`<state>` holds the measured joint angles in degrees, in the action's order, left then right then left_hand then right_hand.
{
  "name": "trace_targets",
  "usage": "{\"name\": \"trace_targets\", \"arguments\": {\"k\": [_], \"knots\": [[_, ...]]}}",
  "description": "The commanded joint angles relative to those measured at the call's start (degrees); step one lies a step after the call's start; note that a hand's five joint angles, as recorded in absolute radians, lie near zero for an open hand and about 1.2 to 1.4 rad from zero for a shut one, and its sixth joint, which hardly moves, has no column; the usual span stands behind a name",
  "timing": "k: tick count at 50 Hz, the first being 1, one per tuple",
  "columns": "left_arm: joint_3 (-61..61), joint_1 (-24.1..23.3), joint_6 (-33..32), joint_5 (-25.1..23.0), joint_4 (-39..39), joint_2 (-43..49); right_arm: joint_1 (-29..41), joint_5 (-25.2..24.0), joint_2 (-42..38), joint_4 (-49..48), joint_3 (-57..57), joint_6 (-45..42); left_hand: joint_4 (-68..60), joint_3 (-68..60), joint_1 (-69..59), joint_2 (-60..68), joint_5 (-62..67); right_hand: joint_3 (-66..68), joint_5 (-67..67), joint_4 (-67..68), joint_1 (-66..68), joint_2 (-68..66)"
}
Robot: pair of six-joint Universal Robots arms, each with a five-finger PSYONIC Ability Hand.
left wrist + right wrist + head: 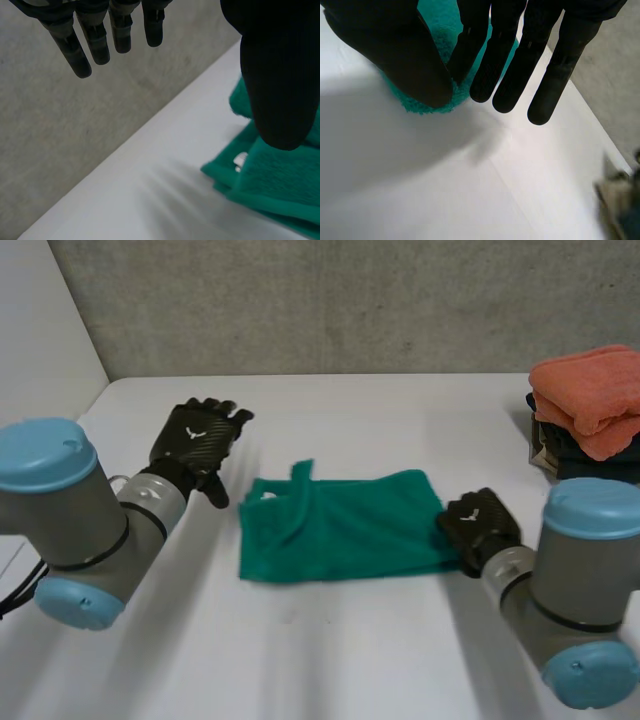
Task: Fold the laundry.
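One green towel (340,525) to fold. My left hand (200,435) hangs spread and empty; right hand (480,522) pinches its edge.

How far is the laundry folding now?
Done: folded towels are stacked at the table's far right. In hand: the green towel lies flat, one corner flipped over. The right hand pinches its near right corner, and the left hand is open beside it. Left: folding and stacking it.
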<state>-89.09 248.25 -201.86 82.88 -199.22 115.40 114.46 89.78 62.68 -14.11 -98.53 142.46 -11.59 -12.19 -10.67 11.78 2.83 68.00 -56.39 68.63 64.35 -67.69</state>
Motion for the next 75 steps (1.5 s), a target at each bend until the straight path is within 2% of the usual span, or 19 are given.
{"name": "trace_targets", "arguments": {"k": [1, 5, 10, 17, 20, 25, 29, 34, 41, 48, 53, 57, 60, 64, 70, 72, 75], "knots": [[-2.67, -5.93, 9.20, -7.63, -3.45, -0.71, -3.11, -1.18, 3.33, 0.31, -3.25, -5.17, 1.59, 2.19, 0.67, -1.78, -2.83, 12.00, -13.61, 11.37, 15.65, -12.31], [1.10, -11.03, 9.64, -7.82, -5.74, 4.12, -1.18, -2.06, 3.33, -0.83, -3.51, -2.28, 1.59, 2.19, 0.67, -1.78, -2.83, 12.00, -13.61, 11.37, 15.65, -12.31], [8.39, -16.47, 7.98, -2.73, -5.57, 11.14, 0.67, -1.80, 2.98, -2.76, -3.95, 2.82, 1.59, 2.19, 0.67, -1.78, -2.83, 12.00, -13.61, 11.37, 15.65, -12.31], [17.18, -19.30, 4.12, 1.32, -3.55, 19.32, 0.85, -1.36, 3.06, -3.82, -4.74, 2.92, 1.59, 2.19, 0.67, -1.78, -2.83, 12.00, -13.61, 11.37, 15.65, -12.31], [20.00, -18.95, 2.09, 2.55, -1.97, 21.70, 0.15, -1.62, 3.33, -3.91, -5.18, 2.74, 1.59, 2.19, 0.67, -1.78, -2.83, 12.00, -13.61, 11.37, 15.65, -12.31], [24.83, -11.94, -3.00, 9.48, 1.46, 25.22, -0.91, -2.59, 3.06, -4.09, -5.45, 2.74, 1.59, 2.19, 0.67, -1.78, -2.83, 12.00, -13.61, 11.37, 15.65, -12.31], [25.37, -6.22, -5.47, 12.30, 3.83, 25.49, -1.35, -3.56, 2.89, -4.17, -5.36, 2.48, 1.59, 2.19, 0.67, -1.78, -2.83, 12.00, -13.61, 11.37, 15.65, -12.31], [22.48, -1.81, -5.74, 10.56, 6.65, 22.68, -1.44, -3.56, 3.15, -3.91, -5.36, 2.74, 1.59, 2.19, 0.67, -1.78, -2.83, 12.00, -13.61, 11.37, 15.65, -12.31], [14.49, 0.74, -4.42, 4.85, 6.39, 13.03, -1.79, -3.12, 4.12, -2.60, -5.71, 2.21, 1.59, 2.19, 0.67, -1.78, -2.83, 12.00, -13.61, 11.37, 15.65, -12.31], [5.87, 1.01, 0.40, 1.50, 3.76, 3.09, -3.81, -1.89, 5.61, 0.22, -4.74, 0.02, 1.59, 2.19, 0.67, -1.78, -2.83, 12.00, -13.61, 11.37, 15.65, -12.31], [-0.64, -1.28, 6.21, -1.49, 1.73, -2.46, -4.34, -0.92, 5.70, 0.57, -3.34, -1.13, 1.59, 2.19, 0.67, -1.78, -2.83, 12.00, -13.61, 11.37, 15.65, -12.31], [-4.41, -1.46, 8.06, -1.58, 1.12, -5.80, -2.50, 1.97, 5.96, 0.22, -0.79, -4.90, 1.59, 2.19, 0.67, -1.78, -2.83, 12.00, -13.61, 11.37, 15.65, -12.31], [-6.70, -0.32, 8.59, -1.84, 0.50, -8.08, 2.15, 2.25, 6.05, -2.41, 2.19, -8.33, 1.59, 2.19, 0.67, -1.78, -2.83, 12.00, -13.61, 11.37, 15.65, -12.31], [-8.46, 1.61, 9.20, -1.93, -0.64, -10.10, 10.59, -2.23, 4.74, -9.78, 4.31, -11.32, 1.59, 2.19, 0.67, -1.78, -2.83, 12.00, -13.61, 11.37, 15.65, -12.31], [-10.22, 4.43, 10.70, -2.19, -1.43, -11.08, 22.36, -15.31, -4.55, -19.63, 6.15, -15.01, 1.59, 2.19, 0.67, -1.78, -2.83, 12.00, -13.61, 11.37, 15.65, -12.31], [-10.92, 5.22, 11.13, -2.37, -1.43, -11.08, 23.96, -17.09, -7.64, -19.47, 7.20, -15.54, 1.59, 2.19, 0.67, -1.78, -2.83, 12.00, -13.61, 11.37, 15.65, -12.31], [-11.54, 5.66, 11.31, -2.63, -1.52, -10.99, 25.89, -15.87, -12.66, -17.10, 10.19, -15.89, 1.59, 2.19, 0.67, -1.78, -2.83, 12.00, -13.61, 11.37, 15.65, -12.31]]}}
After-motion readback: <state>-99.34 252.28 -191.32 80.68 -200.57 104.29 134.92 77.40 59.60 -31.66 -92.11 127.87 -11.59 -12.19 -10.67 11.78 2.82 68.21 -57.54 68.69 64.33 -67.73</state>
